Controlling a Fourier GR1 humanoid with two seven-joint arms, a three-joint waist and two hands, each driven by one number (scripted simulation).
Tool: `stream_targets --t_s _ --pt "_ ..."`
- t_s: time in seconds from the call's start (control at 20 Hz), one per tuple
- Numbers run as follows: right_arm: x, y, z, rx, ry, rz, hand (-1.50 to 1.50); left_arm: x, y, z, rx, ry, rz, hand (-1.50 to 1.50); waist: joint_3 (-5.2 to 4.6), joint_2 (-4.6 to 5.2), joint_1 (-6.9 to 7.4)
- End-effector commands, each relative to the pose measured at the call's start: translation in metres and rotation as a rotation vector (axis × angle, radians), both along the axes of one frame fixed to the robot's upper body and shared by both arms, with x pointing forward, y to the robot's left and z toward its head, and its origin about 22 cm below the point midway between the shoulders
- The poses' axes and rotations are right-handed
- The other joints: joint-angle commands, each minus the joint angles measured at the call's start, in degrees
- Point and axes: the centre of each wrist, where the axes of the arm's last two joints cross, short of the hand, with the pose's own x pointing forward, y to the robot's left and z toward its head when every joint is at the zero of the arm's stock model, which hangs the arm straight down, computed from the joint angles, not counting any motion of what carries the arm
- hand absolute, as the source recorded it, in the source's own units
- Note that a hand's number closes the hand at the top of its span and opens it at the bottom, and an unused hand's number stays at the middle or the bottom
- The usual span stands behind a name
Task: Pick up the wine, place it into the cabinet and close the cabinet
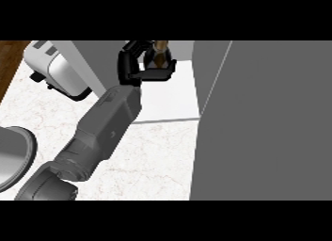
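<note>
Wine (160, 47) is held at about twelve o'clock in the head view, close under the upper edge of the scene. Only a short brown stretch of it is seen, as the rest is hidden by the black left hand (137, 70). This hand is closed around the wine, with the fingers (129, 52) curled over it from the eleven o'clock side and the thumb wrapped across below it. The wine is lifted clear of the table (151, 155) and is kept roughly upright, though its exact tilt cannot be told.

The grey left forearm (116, 113) is stretched from seven o'clock up towards twelve o'clock, and the space between the toaster and the cabinet is crossed by it. A white shelf (172, 99) of the cabinet is seen just beneath and to the five o'clock side of the hand. The hand and the wine are placed over its far part, but whether it is touched by the wine cannot be told.

The three o'clock side of the view is filled by a large flat grey cabinet door (272, 117), which is stood open beside the shelf. A white and silver toaster (57, 70) is set at ten o'clock on the marbled table. A round grey vessel (5, 157) is cut off by the edge at eight o'clock. A strip of wooden floor (2, 66) is shown beyond the table at ten o'clock.
</note>
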Motion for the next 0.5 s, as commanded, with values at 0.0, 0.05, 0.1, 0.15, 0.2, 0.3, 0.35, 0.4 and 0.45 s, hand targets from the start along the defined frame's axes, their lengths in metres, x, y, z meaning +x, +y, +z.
stream_targets --t_s 0.0,0.05,0.1,0.15,0.2,0.3,0.35,0.4,0.45 --pt "-0.012 -0.009 0.012 -0.006 -0.02 0.036 -1.5 -0.001 0.001 -0.005 0.029 0.026 0.019 1.5 -0.13 0.04 0.35" --pt "-0.005 -0.004 0.003 0.006 -0.018 0.015 -1.5 -0.001 0.004 -0.005 0.043 0.037 0.035 1.5 -0.12 0.16 0.38" --pt "-0.012 -0.004 0.008 0.023 -0.026 0.009 -1.5 0.006 0.025 0.002 0.054 0.041 0.047 1.5 -0.14 0.41 -0.34" --pt "-0.016 -0.001 0.012 0.016 0.008 0.004 -1.5 0.001 0.015 -0.005 0.063 0.046 0.047 -1.5 -0.17 0.02 0.45" --pt "-0.017 -0.004 0.007 0.002 0.003 0.01 -1.5 -0.008 0.007 -0.02 0.08 0.058 0.049 -1.5 -0.13 -0.04 0.45" --pt "-0.008 -0.012 0.01 -0.002 -0.013 0.018 -1.5 0.0 0.006 -0.005 0.103 0.04 0.053 -1.5 -0.1 0.07 0.51" --pt "-0.007 0.003 0.011 0.017 -0.028 0.014 -1.5 -0.002 0.013 -0.011 0.104 0.056 0.047 -1.5 -0.18 0.57 -0.39" --pt "-0.008 -0.004 0.006 0.024 -0.018 0.022 -1.5 0.001 0.024 -0.009 0.116 0.067 0.072 -1.5 -0.12 0.36 -0.05" --pt "-0.01 -0.012 0.004 0.012 -0.024 0.024 -1.5 -0.009 0.016 -0.025 0.113 0.066 0.066 -1.5 -0.08 0.37 -0.18"
